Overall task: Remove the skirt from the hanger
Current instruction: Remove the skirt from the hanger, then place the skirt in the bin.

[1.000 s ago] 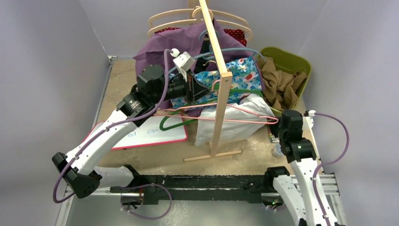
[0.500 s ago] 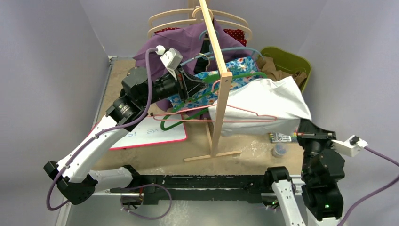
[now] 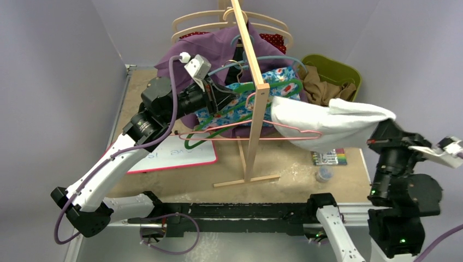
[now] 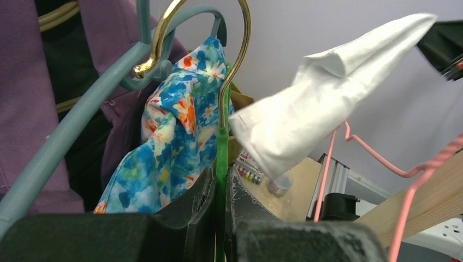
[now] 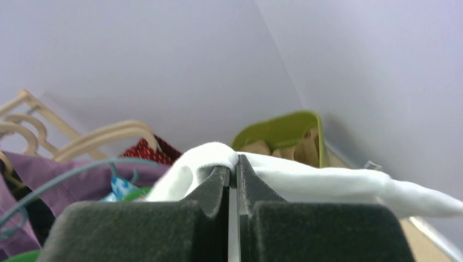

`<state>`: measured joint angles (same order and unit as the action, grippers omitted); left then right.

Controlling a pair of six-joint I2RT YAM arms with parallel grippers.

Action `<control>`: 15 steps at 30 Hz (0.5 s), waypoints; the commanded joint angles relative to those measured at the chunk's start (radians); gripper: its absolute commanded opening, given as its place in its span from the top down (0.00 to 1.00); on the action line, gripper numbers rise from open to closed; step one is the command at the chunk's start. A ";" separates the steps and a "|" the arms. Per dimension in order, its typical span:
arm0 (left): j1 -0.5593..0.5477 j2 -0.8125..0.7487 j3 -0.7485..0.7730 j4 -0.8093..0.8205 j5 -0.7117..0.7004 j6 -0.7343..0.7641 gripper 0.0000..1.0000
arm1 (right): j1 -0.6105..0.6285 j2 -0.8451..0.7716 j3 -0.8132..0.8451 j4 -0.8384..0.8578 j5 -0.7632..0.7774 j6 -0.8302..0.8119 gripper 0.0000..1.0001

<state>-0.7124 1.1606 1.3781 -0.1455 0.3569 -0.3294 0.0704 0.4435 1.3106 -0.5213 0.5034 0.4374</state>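
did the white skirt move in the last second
Yes. The white skirt has been pulled right, away from the wooden post, stretched out by the right gripper clamped on it.

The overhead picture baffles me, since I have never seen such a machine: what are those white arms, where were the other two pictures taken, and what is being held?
Two white robot arms, left and right, are bolted at the near edge of a sandy table. The overhead picture looks down from behind them. The other two come from a camera on each wrist. The left pincer is shut on a green plastic hanger. The right pincer is shut on a white cloth skirt, stretched rightwards. On the table are a wooden rack, a pink-edged whiteboard and a green bin.
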 commanded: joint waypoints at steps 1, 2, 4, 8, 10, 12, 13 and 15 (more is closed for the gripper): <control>0.013 -0.026 0.011 0.073 -0.035 0.011 1.00 | -0.008 0.091 0.180 0.127 -0.020 -0.181 1.00; 0.014 -0.023 0.013 0.071 -0.031 0.010 1.00 | -0.008 0.093 0.207 0.126 -0.062 -0.193 1.00; 0.013 -0.019 0.017 0.064 -0.023 0.009 1.00 | -0.006 0.076 0.214 0.170 -0.109 -0.209 1.00; 0.014 -0.012 0.018 0.061 -0.004 0.008 1.00 | -0.006 0.106 0.202 0.243 -0.157 -0.212 1.00; 0.013 -0.008 0.017 0.061 0.006 0.007 1.00 | -0.006 0.179 0.252 0.234 -0.154 -0.223 1.00; 0.013 -0.008 0.018 0.059 0.013 0.007 1.00 | -0.006 0.270 0.325 0.203 -0.082 -0.227 1.00; 0.013 -0.010 0.017 0.061 0.017 0.007 1.00 | -0.006 0.306 0.349 0.204 -0.050 -0.231 1.00; 0.013 -0.012 0.015 0.065 0.029 -0.002 1.00 | -0.006 0.367 0.370 0.271 -0.040 -0.263 1.00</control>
<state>-0.7025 1.1610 1.3781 -0.1436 0.3553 -0.3294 0.0689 0.6659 1.6344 -0.3733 0.4252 0.2356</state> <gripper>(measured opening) 0.044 0.018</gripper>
